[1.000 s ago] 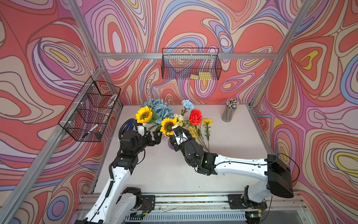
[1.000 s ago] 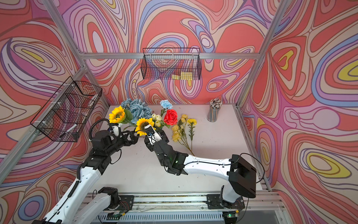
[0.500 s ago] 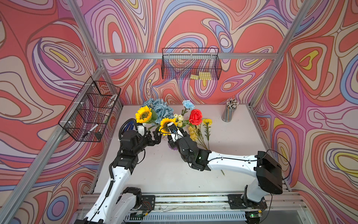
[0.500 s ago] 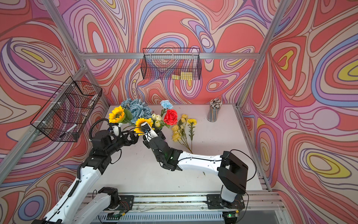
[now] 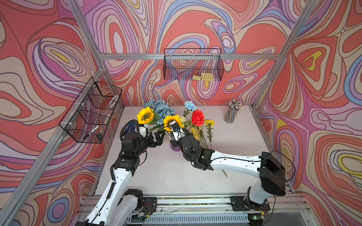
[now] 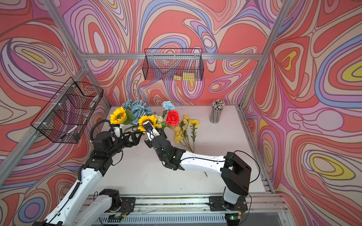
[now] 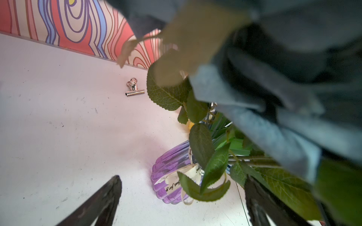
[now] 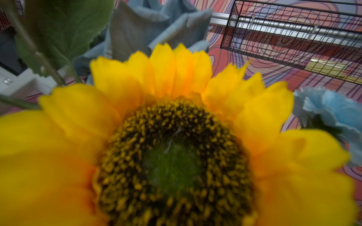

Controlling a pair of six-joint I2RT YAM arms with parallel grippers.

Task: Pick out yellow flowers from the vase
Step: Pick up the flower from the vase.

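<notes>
Two sunflowers stand in the bunch, one far left and one nearer the middle. The purple ribbed vase shows only as a sliver in a top view. My left gripper is open, its dark fingers either side of the vase's neck and leaves; both top views show it left of the vase. My right gripper sits under the middle sunflower and is shut; the bloom hides its fingers and whatever is between them. A yellow rose spray and carnation lie on the table.
A red rose, blue blooms and cream buds share the bunch. A silver binder clip lies near the back wall. A cup of pencils stands back right. Wire baskets hang on the back and left walls.
My right gripper has pushed in under the middle sunflower and its jaws have closed. The left arm has stayed where it was, still open.
</notes>
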